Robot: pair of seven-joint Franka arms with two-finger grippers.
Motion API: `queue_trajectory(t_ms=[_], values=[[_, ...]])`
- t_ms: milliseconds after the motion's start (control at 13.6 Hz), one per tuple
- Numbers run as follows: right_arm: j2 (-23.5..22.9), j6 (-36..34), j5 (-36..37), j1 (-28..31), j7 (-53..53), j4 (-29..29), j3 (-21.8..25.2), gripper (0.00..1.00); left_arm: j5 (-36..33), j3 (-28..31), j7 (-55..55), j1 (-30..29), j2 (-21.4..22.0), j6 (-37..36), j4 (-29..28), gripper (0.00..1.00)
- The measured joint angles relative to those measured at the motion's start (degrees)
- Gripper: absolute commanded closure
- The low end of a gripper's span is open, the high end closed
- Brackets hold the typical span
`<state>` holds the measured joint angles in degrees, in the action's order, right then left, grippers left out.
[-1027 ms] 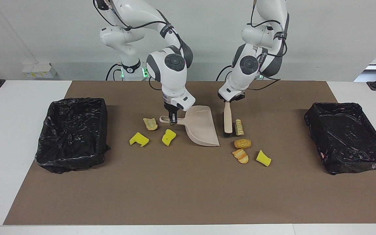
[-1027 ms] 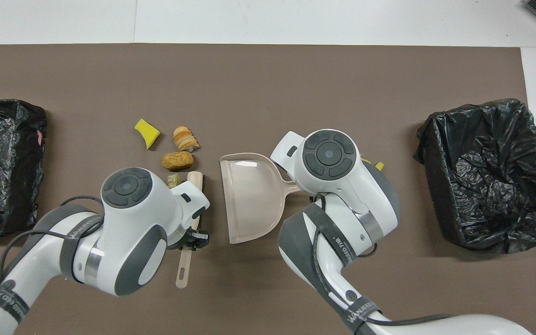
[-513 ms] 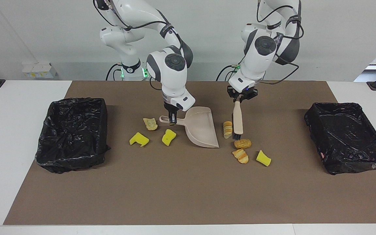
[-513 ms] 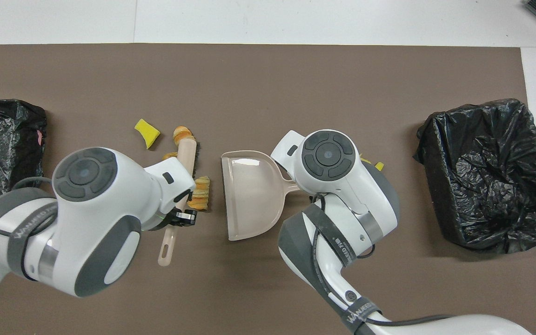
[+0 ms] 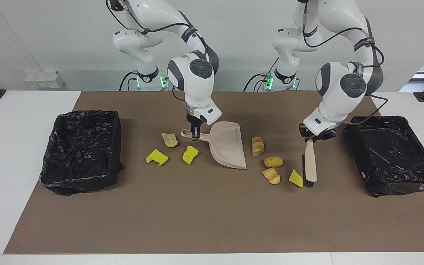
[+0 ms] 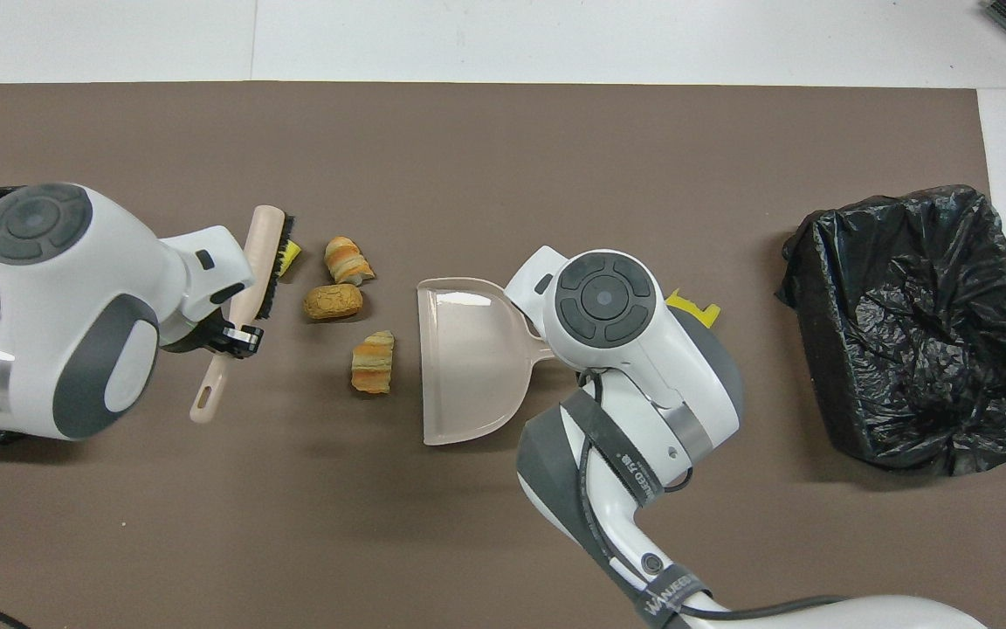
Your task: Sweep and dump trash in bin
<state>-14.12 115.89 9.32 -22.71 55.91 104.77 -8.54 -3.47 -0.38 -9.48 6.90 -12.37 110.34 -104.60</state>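
The sweeping step was judged to be in hand, with nothing yet in the beige plastic dustpan (image 5: 228, 144). The left gripper (image 5: 314, 136) was seen clamped on the handle of the beige bristle brush (image 5: 310, 165), whose bristles were set touching a bright yellow sponge chunk (image 5: 296, 178) at its 3 o'clock side in the facing view. The right gripper (image 5: 195, 134) was closed on the dustpan's handle, the pan resting on the brown table mat (image 5: 212, 221) with its open mouth turned toward the lumps. Between brush and pan lay three tan-to-orange bread-like lumps (image 5: 273, 162), the striped one nearest the pan. At the handle end of the pan, toward the right arm's end of the table, two further yellow chunks (image 5: 190, 154) and a pale lump (image 5: 169, 140) were noted. A black-lined bin (image 5: 392, 154) stood at the left arm's end, another (image 5: 82, 151) at the right arm's. The next move was judged to call for a low, steady stroke toward the pan's mouth, the pan being held firm so scraps ride in rather than scatter.
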Motion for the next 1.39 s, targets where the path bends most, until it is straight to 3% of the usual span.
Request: queue_trajectory(t_ms=[220, 587, 953, 1393], values=[[0.08, -0.06, 0.90, -0.18, -0.73, 0.00, -0.03, 1.00, -3.54, -0.11, -2.84, -1.59, -5.93, 0.79, 4.89, 1.00], [0.10, -0.06, 1.12, -0.19, -1.23, 0.00, -0.11, 1.00, -3.88, -1.67, -6.94, -1.26, -8.90, 0.91, 4.78, 1.00], [0.11, 0.03, 1.13, -0.19, -1.59, -0.05, -0.11, 1.00, 0.01, -2.53, -8.36, 5.30, -6.26, 0.38, -0.62, 1.00], [0.11, 0.15, 1.18, -0.07, -1.86, 0.02, 0.03, 1.00, 7.75, -2.59, 1.95, 15.30, 0.18, -0.03, -10.24, 1.00]])
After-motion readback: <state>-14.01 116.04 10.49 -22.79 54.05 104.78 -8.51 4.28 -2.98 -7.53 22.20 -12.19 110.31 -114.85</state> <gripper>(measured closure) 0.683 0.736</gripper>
